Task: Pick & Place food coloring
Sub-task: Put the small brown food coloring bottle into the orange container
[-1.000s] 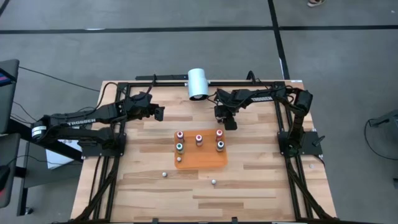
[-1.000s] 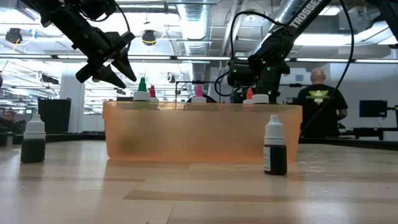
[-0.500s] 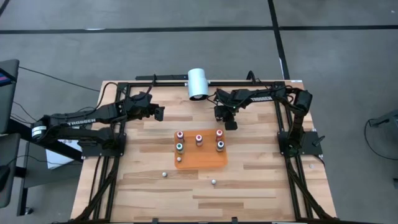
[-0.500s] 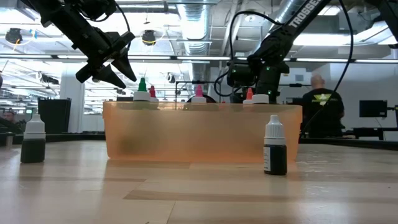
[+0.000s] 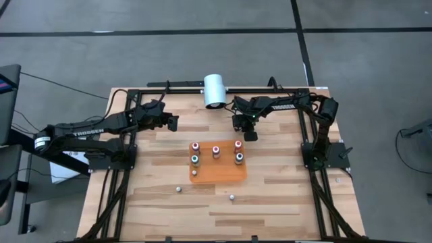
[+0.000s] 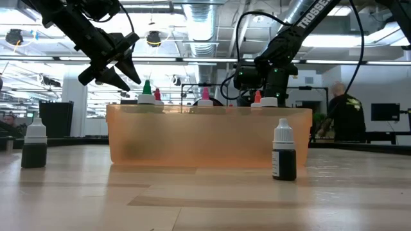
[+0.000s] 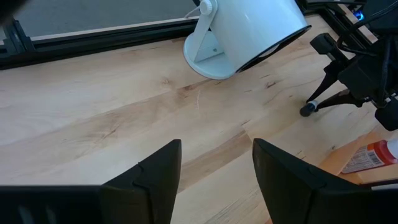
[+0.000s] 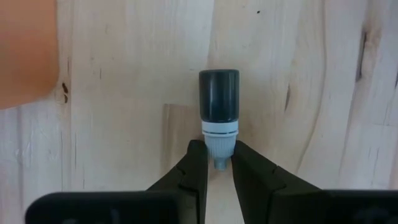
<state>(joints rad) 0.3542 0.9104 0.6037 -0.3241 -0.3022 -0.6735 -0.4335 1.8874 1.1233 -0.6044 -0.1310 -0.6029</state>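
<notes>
Jaws of the right gripper [image 8: 217, 167] pinch the cap of a dark food coloring bottle [image 8: 219, 102] over the worktop [image 5: 283, 196] behind the orange tray [image 5: 217, 171], while the left gripper [image 7: 216, 163] hovers with jaws parted near the white cylinder [image 7: 249, 31].

Right hand [image 8: 212, 163] points down, fingers closed; left hand [image 7: 214, 168] hovers, fingers spread.
</notes>
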